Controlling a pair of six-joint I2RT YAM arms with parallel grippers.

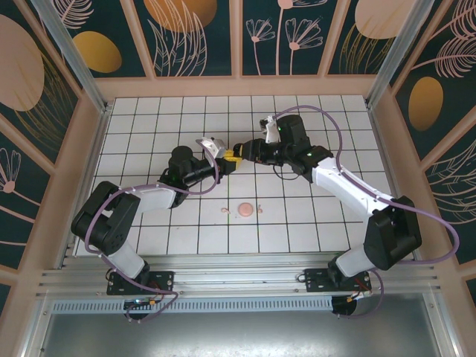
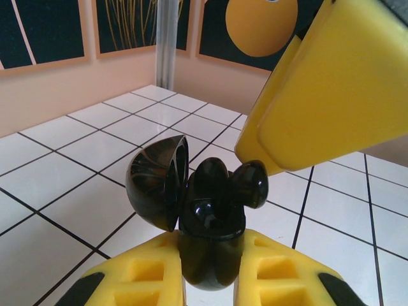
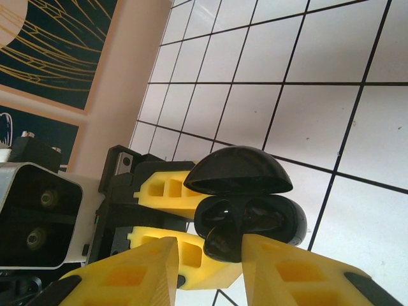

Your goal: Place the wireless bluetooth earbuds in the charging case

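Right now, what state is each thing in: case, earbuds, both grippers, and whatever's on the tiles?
Black charging case: lid open, held off the table.
Black earbud: at the case's opening, not fully seated.
Left gripper: shut on the case.
Right gripper: part open, not gripping the earbud.
Pink case: resting on the tiles, untouched.

Left tool (image 2: 207, 280) clamped; right tool (image 3: 210, 268) part open, tips apart.

no readable text, labels, brands or numbers anywhere; walls carry only leaf and circle patterns
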